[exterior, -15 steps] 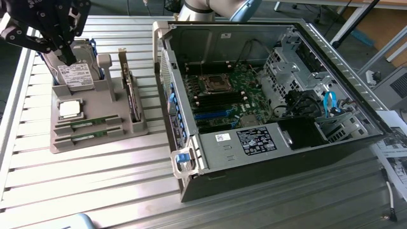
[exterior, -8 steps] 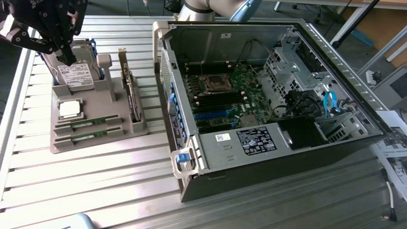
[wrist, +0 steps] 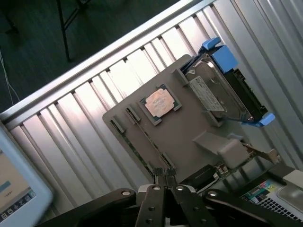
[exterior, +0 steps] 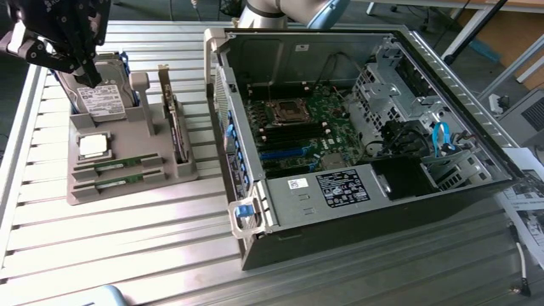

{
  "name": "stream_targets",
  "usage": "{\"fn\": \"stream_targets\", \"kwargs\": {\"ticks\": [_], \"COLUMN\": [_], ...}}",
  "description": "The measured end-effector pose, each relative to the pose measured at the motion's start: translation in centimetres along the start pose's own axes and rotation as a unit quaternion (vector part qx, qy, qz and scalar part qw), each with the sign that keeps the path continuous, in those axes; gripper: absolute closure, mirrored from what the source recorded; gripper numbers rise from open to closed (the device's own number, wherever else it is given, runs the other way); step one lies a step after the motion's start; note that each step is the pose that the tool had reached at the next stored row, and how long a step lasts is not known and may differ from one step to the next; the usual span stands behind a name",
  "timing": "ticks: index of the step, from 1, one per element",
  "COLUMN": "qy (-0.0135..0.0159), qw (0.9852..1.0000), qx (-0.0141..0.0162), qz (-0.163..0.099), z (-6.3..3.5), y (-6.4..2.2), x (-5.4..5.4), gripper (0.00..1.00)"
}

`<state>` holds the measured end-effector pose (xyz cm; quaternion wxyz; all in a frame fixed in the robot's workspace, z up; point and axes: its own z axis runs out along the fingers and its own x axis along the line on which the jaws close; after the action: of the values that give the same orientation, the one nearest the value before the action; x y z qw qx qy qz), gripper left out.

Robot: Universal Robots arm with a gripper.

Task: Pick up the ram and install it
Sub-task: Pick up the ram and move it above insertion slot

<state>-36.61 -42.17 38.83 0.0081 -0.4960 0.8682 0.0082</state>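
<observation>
Exterior view: a slatted metal table [exterior: 127, 242] carries a grey parts tray [exterior: 127, 191] on the exterior view's left and an open computer case [exterior: 357, 210] on the exterior view's right, its motherboard [exterior: 302, 127] exposed. The dark gripper [exterior: 88, 76] hangs above the tray's far end, over a hard drive [exterior: 102, 99] that stands propped in the tray. Its fingers are pressed together and carry nothing. Nearer on the tray lies a square silver processor chip [exterior: 93, 145]. Nearer again, a ram stick [exterior: 119, 164] and a second ram stick [exterior: 117, 182] lie flat in parallel slots, both apart from the gripper. A taller expansion card [exterior: 176, 127] stands on edge along the tray side closest to the case.

Wrist view: the gripper [wrist: 164, 182] looks down on the same tray [wrist: 189, 127], fingertips closed against each other with nothing between them. The ram stick [wrist: 149, 139] and the second ram stick [wrist: 135, 147] sit in their slots beside the processor chip [wrist: 159, 103]. Their ends look close to the fingertips, but they do not touch. The hard drive [wrist: 213, 94], in blue brackets, lies beyond the chip.
</observation>
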Motion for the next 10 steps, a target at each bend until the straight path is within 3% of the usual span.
{"fn": "stream_targets", "kwargs": {"ticks": [5,10], "qy": [0.0003,0.0006], "qw": [0.9992,0.9959], "qx": [-0.0009,-0.0020], "qz": [-0.040,-0.090], "z": [0.01,0.02], "y": [0.00,0.00], "x": [0.00,0.00], "gripper": [0.90,0.90]}}
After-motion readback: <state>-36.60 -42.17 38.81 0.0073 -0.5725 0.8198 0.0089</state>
